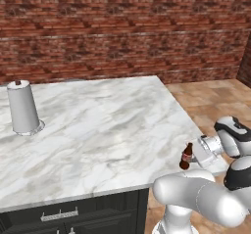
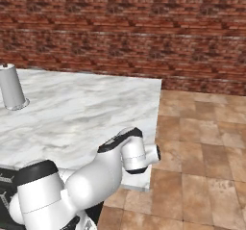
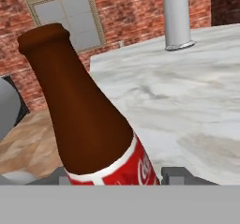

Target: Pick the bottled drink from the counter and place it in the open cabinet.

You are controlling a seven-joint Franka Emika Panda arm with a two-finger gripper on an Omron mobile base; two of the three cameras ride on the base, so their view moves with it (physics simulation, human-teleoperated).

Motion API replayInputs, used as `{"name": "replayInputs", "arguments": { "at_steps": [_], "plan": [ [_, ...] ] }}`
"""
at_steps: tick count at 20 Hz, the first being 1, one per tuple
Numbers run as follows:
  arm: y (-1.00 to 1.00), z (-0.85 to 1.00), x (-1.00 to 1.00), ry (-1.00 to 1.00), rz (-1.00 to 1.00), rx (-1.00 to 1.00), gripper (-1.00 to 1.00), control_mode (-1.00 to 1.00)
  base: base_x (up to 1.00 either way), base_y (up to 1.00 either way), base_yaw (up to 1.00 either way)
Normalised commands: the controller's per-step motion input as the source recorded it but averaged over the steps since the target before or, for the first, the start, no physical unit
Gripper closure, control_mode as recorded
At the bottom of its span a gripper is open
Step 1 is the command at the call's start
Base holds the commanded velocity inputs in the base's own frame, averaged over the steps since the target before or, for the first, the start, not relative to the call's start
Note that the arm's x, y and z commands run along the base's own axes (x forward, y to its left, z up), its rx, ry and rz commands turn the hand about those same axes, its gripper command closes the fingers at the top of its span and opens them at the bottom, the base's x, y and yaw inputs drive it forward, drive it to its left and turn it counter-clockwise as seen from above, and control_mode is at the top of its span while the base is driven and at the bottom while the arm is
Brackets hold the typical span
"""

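Observation:
The bottled drink (image 1: 186, 155), dark brown with a red label, stands near the front right corner of the marble counter (image 1: 98, 130). My gripper (image 1: 194, 155) reaches it from the right, at label height. In the hand view the bottle (image 3: 89, 120) leans left and sits very close. The two fingertips (image 3: 176, 175) press against either side of its red label, so the gripper (image 3: 117, 177) is shut on it. I cannot tell whether the bottle's base touches the counter. The open cabinet is out of view.
A tall paper-towel roll (image 1: 22, 108) stands at the counter's far left. A brick wall (image 1: 122, 27) runs behind the counter and a tiled floor (image 2: 202, 142) lies to its right. Black drawer fronts with silver handles (image 1: 59, 214) sit below the front edge.

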Motion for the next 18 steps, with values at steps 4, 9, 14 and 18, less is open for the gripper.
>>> {"name": "replayInputs", "arguments": {
  "at_steps": [4, 9, 14, 18],
  "plan": [
    [0.04, 0.52, -0.03, 0.07, -0.17, 0.0, 1.0, -1.0, 0.0, 0.0, 0.0],
    [0.2, 0.62, -0.01, 0.15, -0.19, -0.03, 1.0, -1.0, 0.0, 0.0, 0.0],
    [0.15, 0.66, -0.11, 0.22, -0.2, -0.05, 1.0, -1.0, 0.0, 0.0, 0.0],
    [0.07, 0.53, -0.22, 0.28, -0.16, -0.05, 1.0, -1.0, 0.0, 0.0, 0.0]
  ]
}}
